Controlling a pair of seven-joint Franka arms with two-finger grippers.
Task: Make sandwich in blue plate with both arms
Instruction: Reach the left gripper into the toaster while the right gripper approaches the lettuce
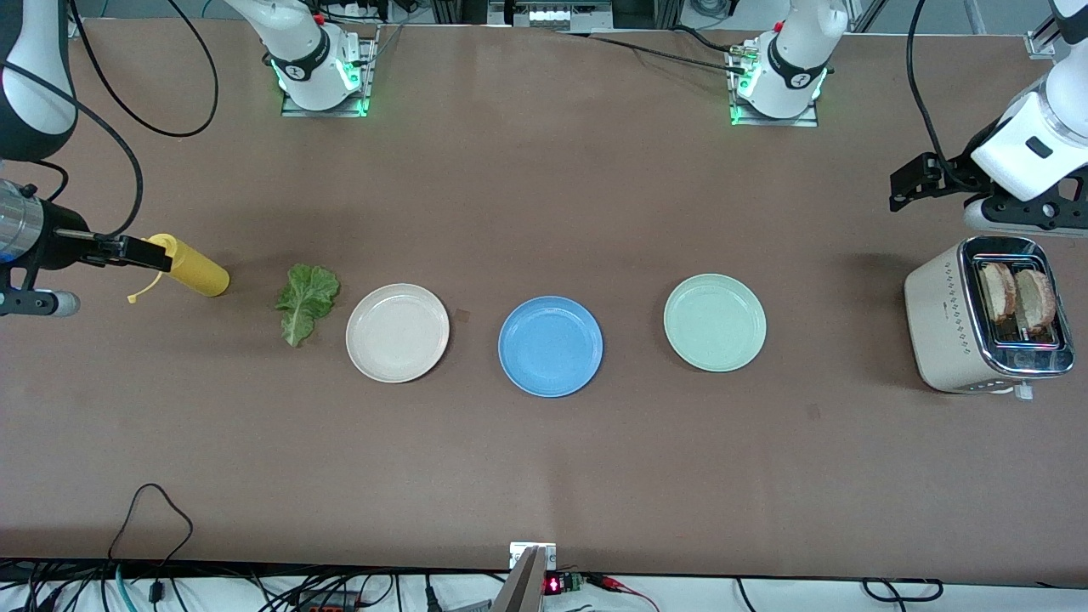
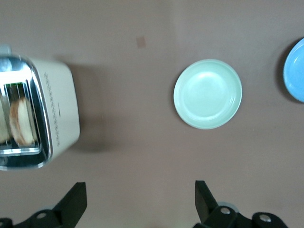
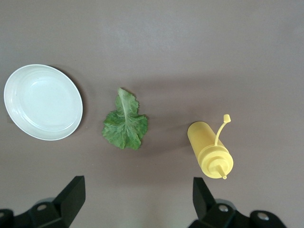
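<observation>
Nothing of the sandwich is assembled yet: you are, in my judgement, at the opening step, with both arms held high at the table's ends and neither carrying anything.

Largest first. The toaster [image 1: 986, 319] stands at the left arm's end of the table, two bread slices [image 1: 1017, 299] upright in its slots. The blue plate [image 1: 550, 345] lies bare at mid-table, between the cream plate [image 1: 397, 332] and the mint-green plate [image 1: 714, 322]. The lettuce leaf [image 1: 304, 301] lies flat just beside the cream plate, toward the right arm's end; a yellow squeeze bottle [image 1: 189, 269] stands upright nearer that end.

Your left gripper [image 2: 141, 202] hangs over bare table beside the toaster, fingers spread wide and empty. Your right gripper [image 3: 137, 199] hovers over bare table near the bottle and leaf, likewise spread and empty.

The next move likely calls for the left gripper to centre over a slice and descend into the slot; the plate lies well apart from both grippers.
</observation>
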